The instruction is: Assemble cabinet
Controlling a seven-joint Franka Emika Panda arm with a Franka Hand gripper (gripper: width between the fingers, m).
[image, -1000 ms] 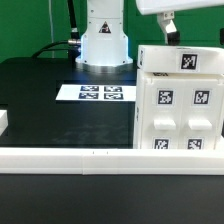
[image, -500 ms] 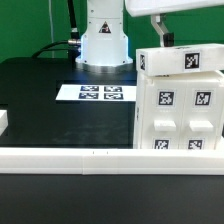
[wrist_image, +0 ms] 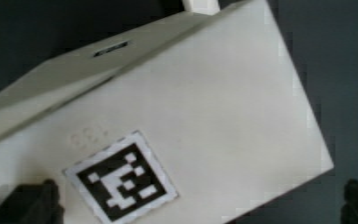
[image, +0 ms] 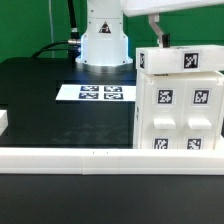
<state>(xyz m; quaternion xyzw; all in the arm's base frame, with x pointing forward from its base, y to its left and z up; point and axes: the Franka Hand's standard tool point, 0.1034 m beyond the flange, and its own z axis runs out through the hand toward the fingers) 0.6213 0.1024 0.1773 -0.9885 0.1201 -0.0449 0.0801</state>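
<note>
The cabinet (image: 180,100) is a white boxy body with tagged face panels, standing upright at the exterior view's right. My gripper (image: 160,35) hangs just above its top left corner, apart from it. In the wrist view the cabinet's top panel (wrist_image: 194,110) fills the picture, with a black-and-white tag (wrist_image: 123,180) on it. My gripper (wrist_image: 190,205) is open, one fingertip (wrist_image: 23,205) over the panel by the tag and the other over the dark table beyond the panel's edge. Nothing is between the fingers.
The marker board (image: 100,93) lies flat on the black table in front of the robot base (image: 103,40). A long low white rail (image: 90,155) runs across the front. A small white block (image: 3,122) sits at the left edge.
The gripper has turned in place above the cabinet's top. The cabinet's top piece has turned a little.
</note>
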